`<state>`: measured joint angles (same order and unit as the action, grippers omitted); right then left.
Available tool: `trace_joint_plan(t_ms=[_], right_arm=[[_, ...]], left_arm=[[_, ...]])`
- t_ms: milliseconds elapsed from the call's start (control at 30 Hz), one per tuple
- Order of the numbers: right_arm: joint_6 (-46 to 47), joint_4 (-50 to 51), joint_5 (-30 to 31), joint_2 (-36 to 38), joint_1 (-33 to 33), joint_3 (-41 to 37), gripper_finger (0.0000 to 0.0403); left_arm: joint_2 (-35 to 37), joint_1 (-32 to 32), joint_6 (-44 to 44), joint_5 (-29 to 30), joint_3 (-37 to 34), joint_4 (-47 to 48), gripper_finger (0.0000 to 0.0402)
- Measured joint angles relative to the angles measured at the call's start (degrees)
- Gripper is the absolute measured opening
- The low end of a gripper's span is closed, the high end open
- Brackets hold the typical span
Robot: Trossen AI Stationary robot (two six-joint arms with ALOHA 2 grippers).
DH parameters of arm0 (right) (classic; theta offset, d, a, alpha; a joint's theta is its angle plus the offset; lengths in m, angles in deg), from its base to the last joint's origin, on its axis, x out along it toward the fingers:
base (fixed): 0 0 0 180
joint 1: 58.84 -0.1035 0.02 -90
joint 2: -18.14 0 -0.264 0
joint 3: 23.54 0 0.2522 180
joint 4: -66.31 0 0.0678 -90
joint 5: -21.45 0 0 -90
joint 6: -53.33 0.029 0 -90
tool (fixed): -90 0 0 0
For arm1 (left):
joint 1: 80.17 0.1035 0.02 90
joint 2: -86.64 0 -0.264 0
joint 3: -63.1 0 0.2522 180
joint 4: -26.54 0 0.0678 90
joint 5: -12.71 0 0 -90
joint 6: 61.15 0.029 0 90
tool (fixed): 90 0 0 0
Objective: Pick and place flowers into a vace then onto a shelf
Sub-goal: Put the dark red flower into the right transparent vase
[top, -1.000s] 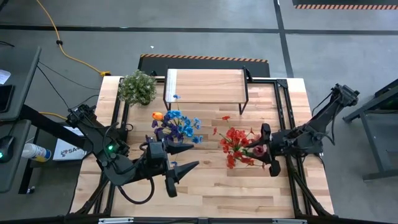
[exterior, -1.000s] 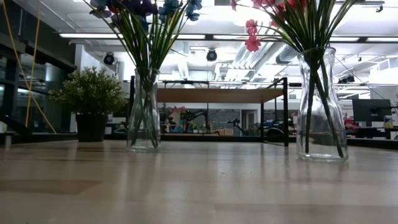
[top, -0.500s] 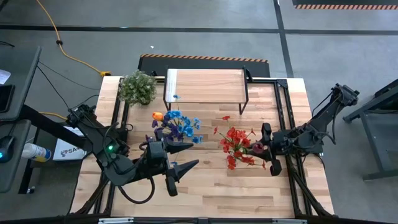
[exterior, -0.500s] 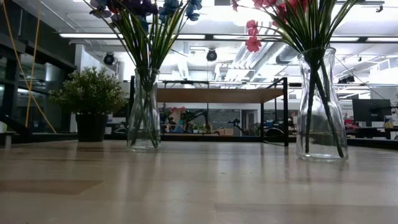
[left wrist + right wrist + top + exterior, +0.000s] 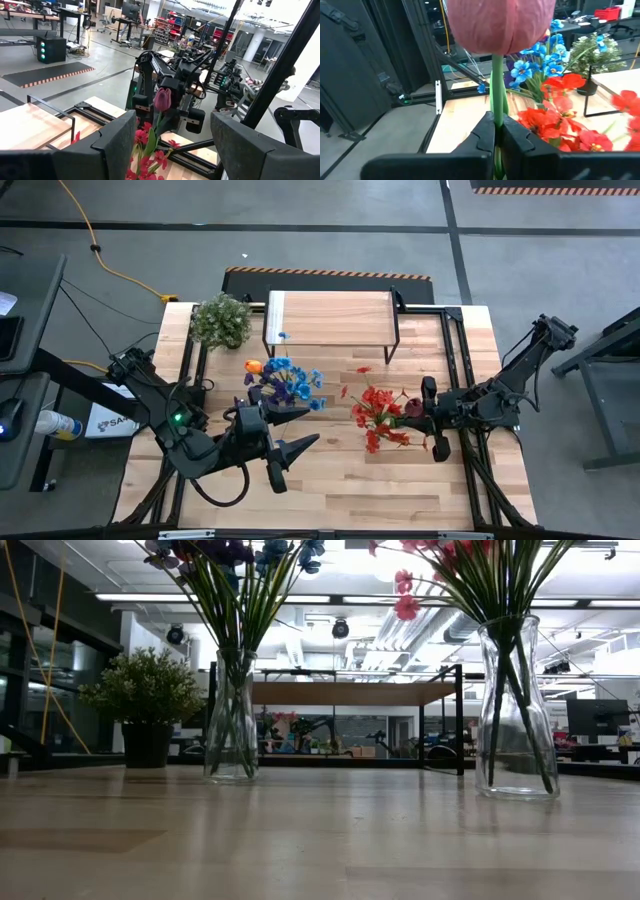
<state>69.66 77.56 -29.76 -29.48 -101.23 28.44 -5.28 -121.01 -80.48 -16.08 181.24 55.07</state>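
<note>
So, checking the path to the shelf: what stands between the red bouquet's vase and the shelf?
Bare tabletop; the high view shows it, the red bouquet's vase standing short of the shelf.

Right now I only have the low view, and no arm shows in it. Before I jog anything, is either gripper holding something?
Observer: Yes. The right gripper is shut on the green stem of a pink tulip, just under the bloom.
Operator: Where is that gripper?
Observer: Right next to the red flowers, on the right arm's side of them.
Operator: And the left one?
Observer: The left gripper is open and empty, close beside the blue flowers.
</note>
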Motion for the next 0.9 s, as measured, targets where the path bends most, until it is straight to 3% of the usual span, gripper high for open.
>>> trace_joint_plan(t_ms=[900], right_arm=[[1.48, 1.99, 1.38, -3.31, 0.0, 0.0, 0.0003]], left_arm=[[0.0, 0.0, 0.0, -0.04, 0.0, 0.16, 0.0287]])
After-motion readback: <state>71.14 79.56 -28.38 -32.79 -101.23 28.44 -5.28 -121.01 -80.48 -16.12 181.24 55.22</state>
